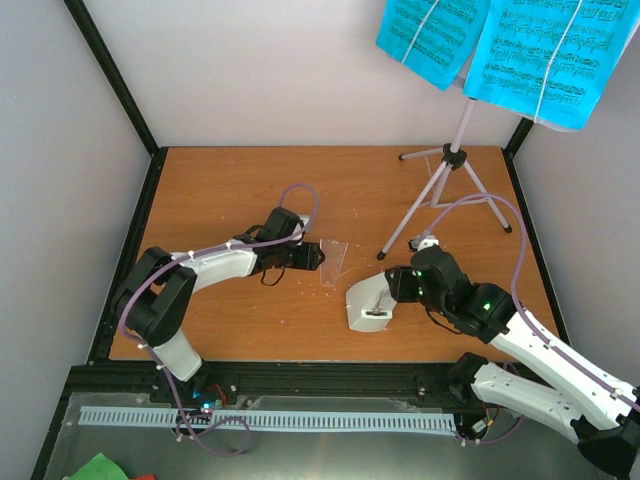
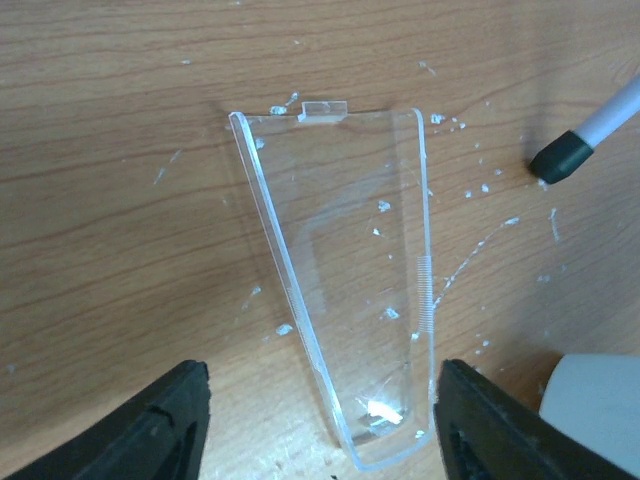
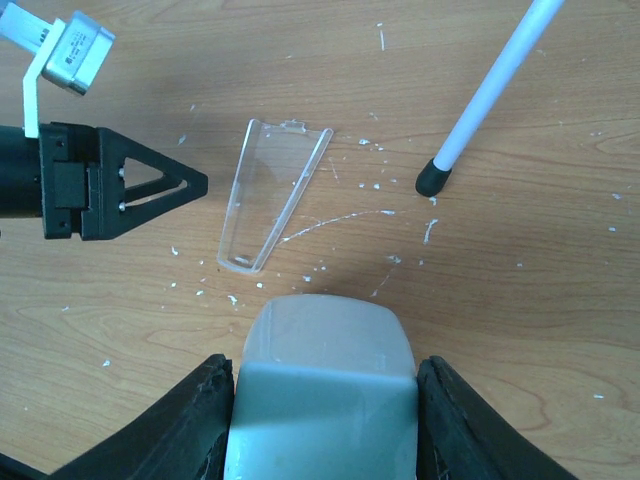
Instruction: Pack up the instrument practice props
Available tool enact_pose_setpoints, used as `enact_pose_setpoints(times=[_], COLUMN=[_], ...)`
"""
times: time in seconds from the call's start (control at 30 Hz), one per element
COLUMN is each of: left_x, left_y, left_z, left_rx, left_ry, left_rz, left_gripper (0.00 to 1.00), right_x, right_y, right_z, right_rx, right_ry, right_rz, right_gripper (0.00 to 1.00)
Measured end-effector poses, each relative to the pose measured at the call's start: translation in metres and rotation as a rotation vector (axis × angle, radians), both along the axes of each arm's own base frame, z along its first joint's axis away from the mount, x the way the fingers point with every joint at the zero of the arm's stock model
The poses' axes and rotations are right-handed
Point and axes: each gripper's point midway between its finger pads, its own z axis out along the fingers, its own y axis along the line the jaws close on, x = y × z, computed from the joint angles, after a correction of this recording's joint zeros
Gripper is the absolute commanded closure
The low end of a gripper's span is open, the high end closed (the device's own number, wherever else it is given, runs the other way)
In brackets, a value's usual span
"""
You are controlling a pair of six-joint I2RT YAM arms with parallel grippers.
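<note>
Top external view: nothing looks packed yet; stand [image 1: 448, 160] upright, right gripper [image 1: 387, 296] pinches the metronome [image 1: 366, 310], left gripper [image 1: 316, 255] spread astride the cover [image 1: 336, 263].

1. The white metronome [image 3: 325, 400] between the right gripper's [image 3: 322, 368] fingers runs off the wrist view's lower edge, so its near end is unseen.
2. Only the left gripper's [image 2: 322, 370] fingertips show; the lower edge cuts the rest.
3. Far beyond the right gripper, the cyan sheet-music pages [image 1: 540, 55] hide the music stand's [image 1: 455, 158] tray, are cropped above, and their notes are too small to read.
</note>
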Motion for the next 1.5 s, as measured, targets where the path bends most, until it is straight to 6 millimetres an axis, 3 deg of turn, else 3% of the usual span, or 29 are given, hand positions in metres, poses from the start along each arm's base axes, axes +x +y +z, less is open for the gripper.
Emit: enact_pose_setpoints(times=[0.23,0.47,0.7,0.83,0.97,1.4,1.5], left_x=[0.001,0.012,0.018,0.016,0.021,0.026,0.03], left_y=[-0.004,-0.018,-0.017,-0.014,-0.017,-0.009,-0.005], left_z=[-0.019,-0.02,-0.035,-0.044,-0.044,-0.047,-0.046], left_rx=[0.023,0.042,0.172,0.221,0.23,0.283,0.291], left_ry=[0.035,0.011,-0.017,-0.015,-0.024,-0.042,-0.048], left_rz=[-0.007,-0.017,0.002,0.0,-0.004,0.015,0.025], left_gripper=[0.44,0.55,0.56,0.7,0.72,0.98,1.0], right_x=[0.003,0.006,0.006,0.007,0.007,0.01,0.011], right_y=[-0.002,-0.001,0.0,0.0,0.001,0.004,0.005], right_z=[0.003,0.003,0.001,0.001,0.001,0.003,0.003], right_rx=[-0.02,-0.034,-0.04,-0.038,-0.039,-0.033,-0.035], right_ry=[-0.013,-0.011,-0.006,-0.008,-0.011,-0.022,-0.022], right_rz=[-0.009,-0.007,-0.006,-0.006,-0.004,0.001,0.001], right_gripper=[0.7,0.71,0.71,0.71,0.71,0.71,0.73])
